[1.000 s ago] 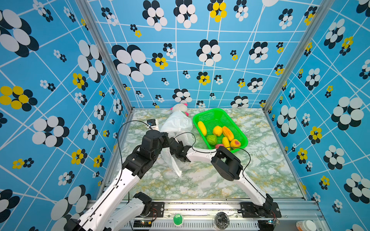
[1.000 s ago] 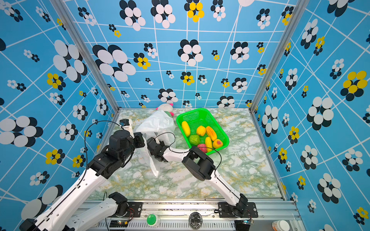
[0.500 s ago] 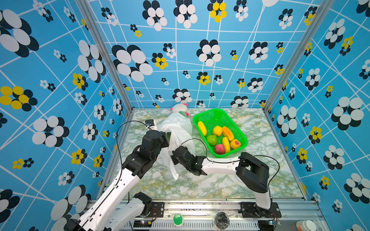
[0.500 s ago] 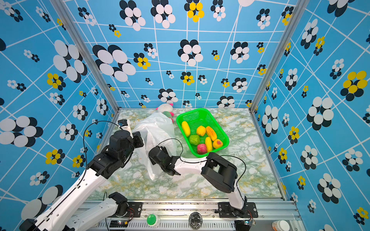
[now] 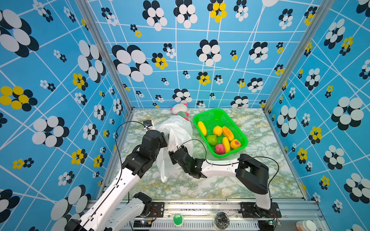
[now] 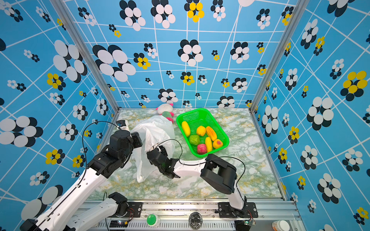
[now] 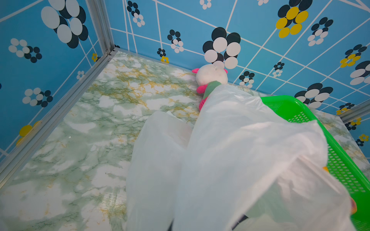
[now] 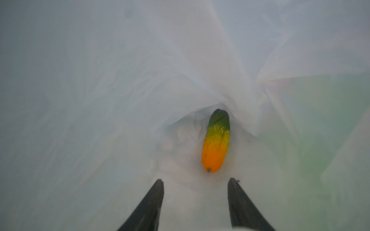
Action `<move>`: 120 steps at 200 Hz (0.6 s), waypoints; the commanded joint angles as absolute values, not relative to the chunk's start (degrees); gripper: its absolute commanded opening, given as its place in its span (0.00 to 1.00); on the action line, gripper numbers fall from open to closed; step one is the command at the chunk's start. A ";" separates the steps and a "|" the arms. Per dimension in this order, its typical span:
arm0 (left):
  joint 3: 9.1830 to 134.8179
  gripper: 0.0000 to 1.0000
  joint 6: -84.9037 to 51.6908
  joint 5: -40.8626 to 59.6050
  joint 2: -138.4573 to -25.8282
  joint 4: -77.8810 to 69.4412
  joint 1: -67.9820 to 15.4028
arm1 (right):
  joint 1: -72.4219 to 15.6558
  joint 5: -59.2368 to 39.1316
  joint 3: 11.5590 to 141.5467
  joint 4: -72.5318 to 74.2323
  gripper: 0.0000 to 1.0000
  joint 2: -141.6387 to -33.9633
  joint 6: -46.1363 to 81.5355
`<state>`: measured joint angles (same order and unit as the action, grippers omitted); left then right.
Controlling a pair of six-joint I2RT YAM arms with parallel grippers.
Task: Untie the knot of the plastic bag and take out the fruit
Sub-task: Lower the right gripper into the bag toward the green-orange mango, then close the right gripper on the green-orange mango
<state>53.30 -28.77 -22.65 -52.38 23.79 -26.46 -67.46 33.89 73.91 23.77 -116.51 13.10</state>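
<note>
The plastic bag (image 5: 178,130) is held up by the left hand (image 5: 165,139), with the right hand (image 8: 195,181) inside it.
The left hand is closed on the bag's film near the left edge of the surface (image 5: 250,180), and the bag hangs from it. The right hand's jaws are parted and empty inside the bag; one green, yellow and orange fruit (image 8: 216,142) is seen lying just ahead of them. Seven other fruits (image 5: 217,131) are held in the green basket (image 5: 212,115) toward the back edge.
</note>
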 commanded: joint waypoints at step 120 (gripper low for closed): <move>53.44 0.03 -28.63 -17.75 -52.73 21.88 -25.98 | -59.37 29.91 104.88 2.51 0.86 -141.43 22.59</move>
